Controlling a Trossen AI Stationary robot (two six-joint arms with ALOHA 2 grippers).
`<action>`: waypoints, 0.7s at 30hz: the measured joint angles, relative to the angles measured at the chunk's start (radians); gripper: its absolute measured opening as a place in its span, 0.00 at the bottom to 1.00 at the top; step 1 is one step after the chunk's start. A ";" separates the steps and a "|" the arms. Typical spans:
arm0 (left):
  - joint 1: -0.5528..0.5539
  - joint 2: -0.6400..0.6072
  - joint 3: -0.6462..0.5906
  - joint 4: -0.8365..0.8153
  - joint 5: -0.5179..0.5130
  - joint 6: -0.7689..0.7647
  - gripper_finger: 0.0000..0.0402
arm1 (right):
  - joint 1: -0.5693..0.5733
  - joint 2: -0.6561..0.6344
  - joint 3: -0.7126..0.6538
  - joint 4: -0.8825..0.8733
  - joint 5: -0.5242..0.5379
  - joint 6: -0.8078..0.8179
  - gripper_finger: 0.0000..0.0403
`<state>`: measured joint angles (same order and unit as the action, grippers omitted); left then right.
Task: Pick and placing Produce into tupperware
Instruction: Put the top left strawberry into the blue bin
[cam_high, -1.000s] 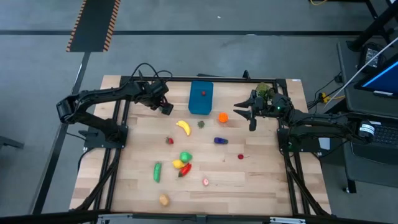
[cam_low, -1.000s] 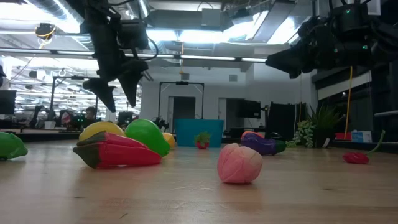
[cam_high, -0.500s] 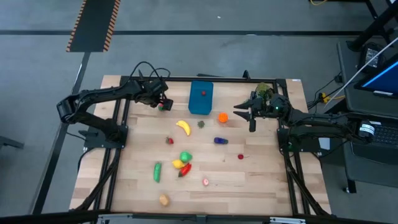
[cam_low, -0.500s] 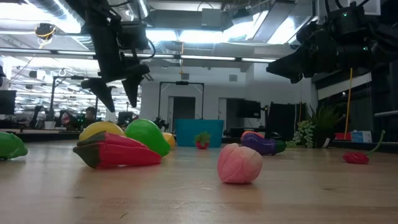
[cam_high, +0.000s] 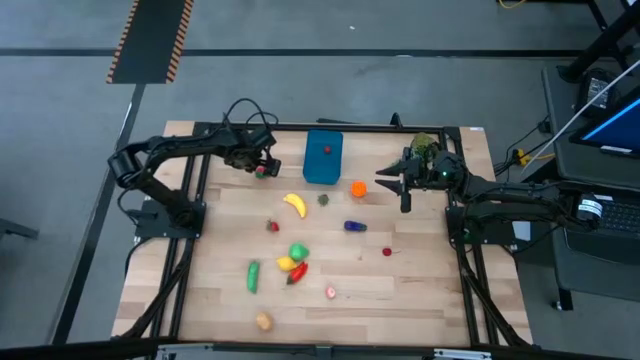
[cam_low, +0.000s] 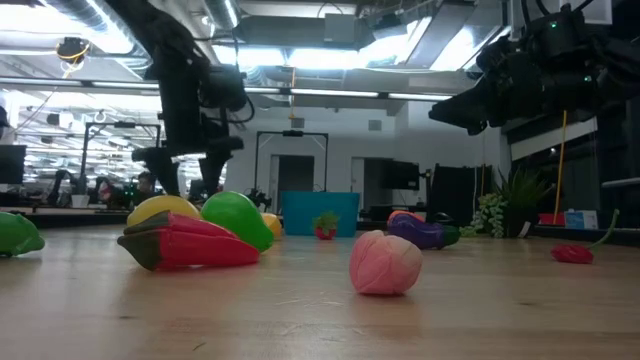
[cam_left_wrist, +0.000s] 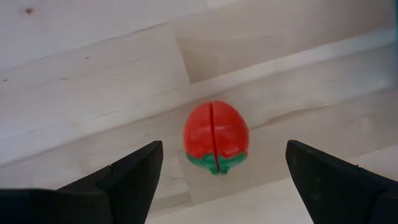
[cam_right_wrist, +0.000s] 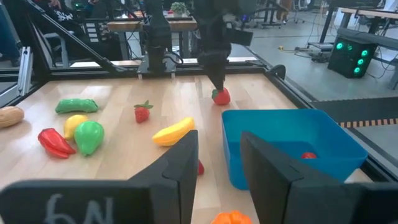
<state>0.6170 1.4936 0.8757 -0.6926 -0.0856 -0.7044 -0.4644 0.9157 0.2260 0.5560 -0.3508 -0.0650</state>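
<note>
1. Tupperware (cam_high: 323, 158) is sitting at the far middle of the table, and I am seeing just 1 red piece (cam_high: 327, 151) inside it, so I am judging the job as barely begun.
2. My left gripper (cam_high: 262, 166) is hanging wide open over a red tomato (cam_left_wrist: 215, 137) with a green base, just left of the tub; my 2 fingers are standing on either side of it, clear of it, not yet closed.
3. My right gripper (cam_high: 392, 181) is waiting above the far right of the table, its jaws standing partly apart and gripping nothing that I can see, with an orange (cam_high: 358, 187) close beside it.
4. Still lying loose on the wood are the banana (cam_high: 294, 204), eggplant (cam_high: 354, 226), cucumber (cam_high: 253, 276), green pepper (cam_high: 298, 252), red pepper (cam_high: 297, 272) and several small red pieces, so most of the work is remaining.
</note>
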 joint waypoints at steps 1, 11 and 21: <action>0.000 0.010 0.000 0.007 0.000 0.001 0.82 | 0.000 0.000 0.000 0.000 0.000 0.000 0.30; 0.000 0.070 0.000 0.045 0.027 0.007 0.82 | 0.000 0.000 0.000 -0.002 0.000 -0.022 0.30; 0.020 0.108 0.000 0.052 0.024 0.007 0.82 | 0.000 0.000 0.000 -0.009 0.000 -0.023 0.30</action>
<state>0.6373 1.6016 0.8753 -0.6407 -0.0612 -0.6971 -0.4644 0.9157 0.2260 0.5470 -0.3506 -0.0875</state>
